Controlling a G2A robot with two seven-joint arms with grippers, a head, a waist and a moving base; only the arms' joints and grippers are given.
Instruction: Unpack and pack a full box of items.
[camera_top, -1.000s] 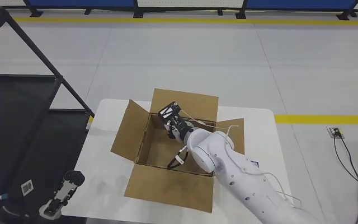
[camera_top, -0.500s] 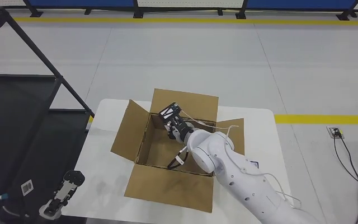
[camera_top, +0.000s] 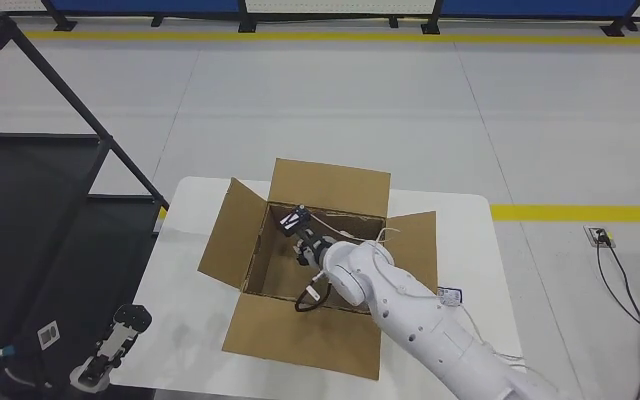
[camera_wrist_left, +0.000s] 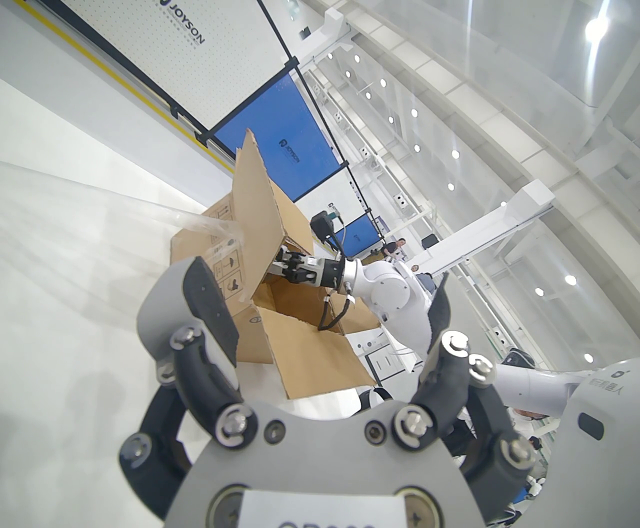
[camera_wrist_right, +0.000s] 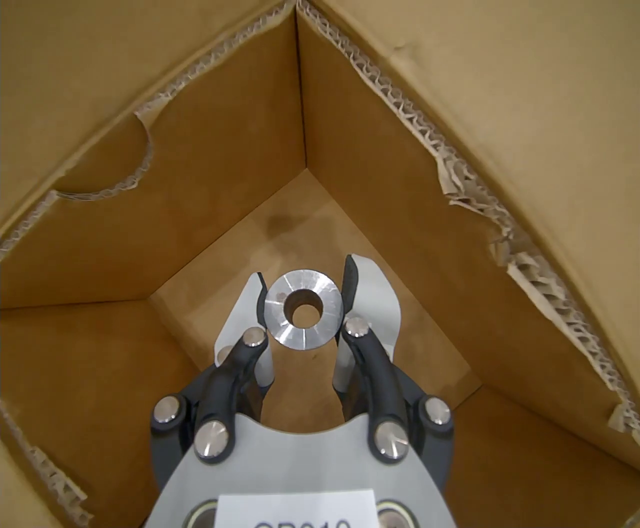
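Observation:
An open cardboard box (camera_top: 300, 340) stands on the white table (camera_top: 180, 300), all its flaps folded outward. My right gripper (camera_top: 300, 236) is down inside the box near its far left corner. In the right wrist view the right gripper (camera_wrist_right: 304, 287) is shut on a metal ring (camera_wrist_right: 280, 320) with a round hole, held above the bare box floor (camera_wrist_right: 295, 225). My left gripper (camera_top: 105, 360) hangs off the table's near left corner, away from the box. The left gripper (camera_wrist_left: 325, 305) is open with nothing between its fingers, and the box (camera_wrist_left: 310, 355) lies beyond it.
A black frame rack (camera_top: 60, 220) stands left of the table. A small white tag (camera_top: 447, 295) lies on the table right of the box. Torn corrugated edges (camera_wrist_right: 475, 200) line the box walls around the right gripper.
The right gripper has gone lower into the box, toward its far left corner, with the metal ring in it. The left arm has not moved.

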